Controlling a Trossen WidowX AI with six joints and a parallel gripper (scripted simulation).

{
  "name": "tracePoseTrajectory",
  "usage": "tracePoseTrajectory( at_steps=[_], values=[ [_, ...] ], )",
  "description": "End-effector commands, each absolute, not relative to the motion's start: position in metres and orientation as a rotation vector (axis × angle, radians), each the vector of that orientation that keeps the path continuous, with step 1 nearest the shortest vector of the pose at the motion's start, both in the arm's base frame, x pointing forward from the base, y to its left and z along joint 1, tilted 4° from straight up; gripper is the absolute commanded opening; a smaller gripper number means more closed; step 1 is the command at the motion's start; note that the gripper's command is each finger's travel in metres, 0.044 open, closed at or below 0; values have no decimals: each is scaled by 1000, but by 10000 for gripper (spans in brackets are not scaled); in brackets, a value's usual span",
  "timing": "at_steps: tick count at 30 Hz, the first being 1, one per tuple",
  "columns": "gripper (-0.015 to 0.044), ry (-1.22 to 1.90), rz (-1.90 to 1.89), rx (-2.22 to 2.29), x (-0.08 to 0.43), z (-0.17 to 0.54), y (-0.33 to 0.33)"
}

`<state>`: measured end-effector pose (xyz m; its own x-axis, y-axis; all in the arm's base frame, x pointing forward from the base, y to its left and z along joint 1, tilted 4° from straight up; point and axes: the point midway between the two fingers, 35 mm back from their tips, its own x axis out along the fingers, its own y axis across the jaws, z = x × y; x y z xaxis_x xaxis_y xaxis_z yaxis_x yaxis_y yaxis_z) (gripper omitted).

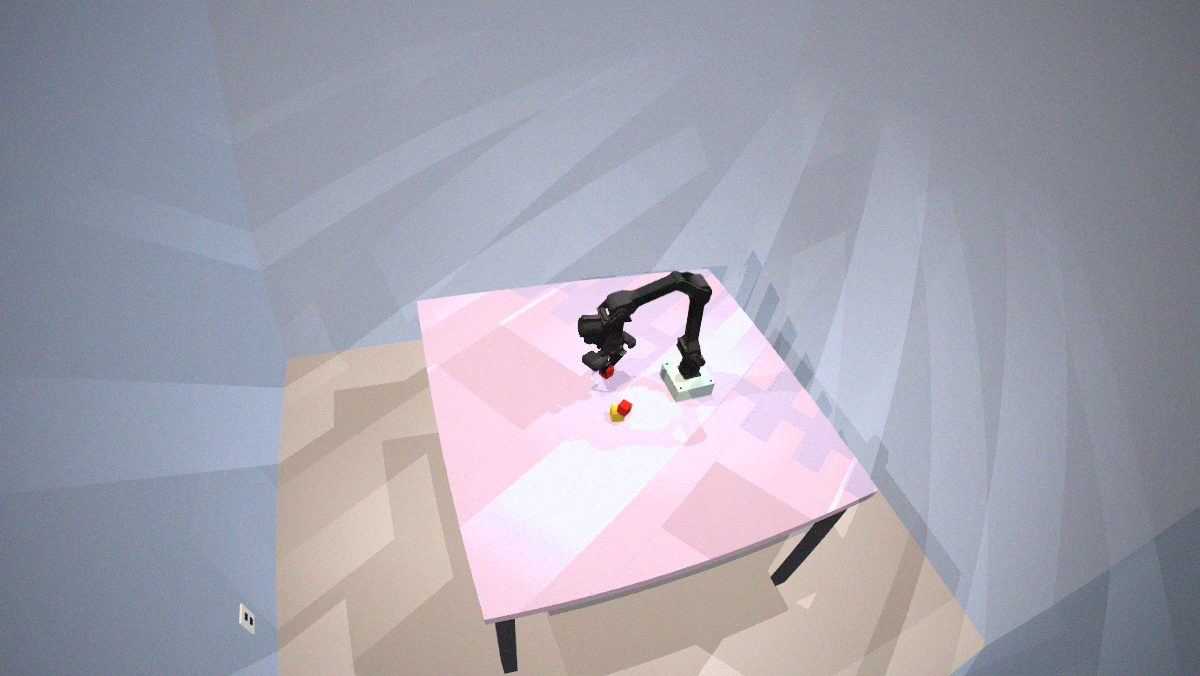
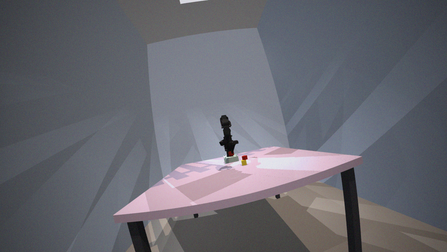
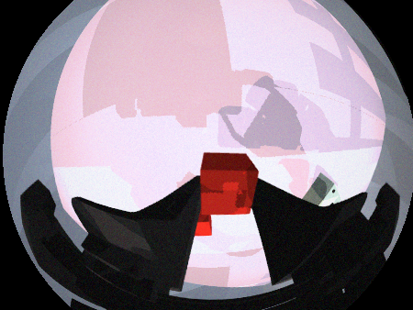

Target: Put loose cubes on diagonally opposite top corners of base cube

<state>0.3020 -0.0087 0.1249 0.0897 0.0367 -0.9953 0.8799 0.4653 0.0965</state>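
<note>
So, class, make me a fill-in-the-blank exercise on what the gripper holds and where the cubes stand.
1. The gripper is shut on a ____ cube.
2. The other red cube sits on top of the ____ base cube.
3. The held cube hangs ____ the pink table, not touching it.

Missing words: red; yellow; above

Top view: high, far off, looking steeply down on the whole pink bench (image 1: 587,520), all four edges in frame. Exterior view: low, distant, near one bench (image 2: 218,191) corner, facing along the surface toward the arm. Wrist view: close, looking past the tool (image 3: 226,217) onto the bench. All share the bench middle.
</note>
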Motion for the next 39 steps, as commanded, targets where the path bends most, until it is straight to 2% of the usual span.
tracePoseTrajectory(
  at_steps=[1, 19, 39],
  values=[
    [105, 1348, -743, 865, 303, 125, 6],
    [105, 1392, -606, 730, 298, 126, 64],
    [105, 1394, -601, 726, 299, 96, 68]
  ],
)
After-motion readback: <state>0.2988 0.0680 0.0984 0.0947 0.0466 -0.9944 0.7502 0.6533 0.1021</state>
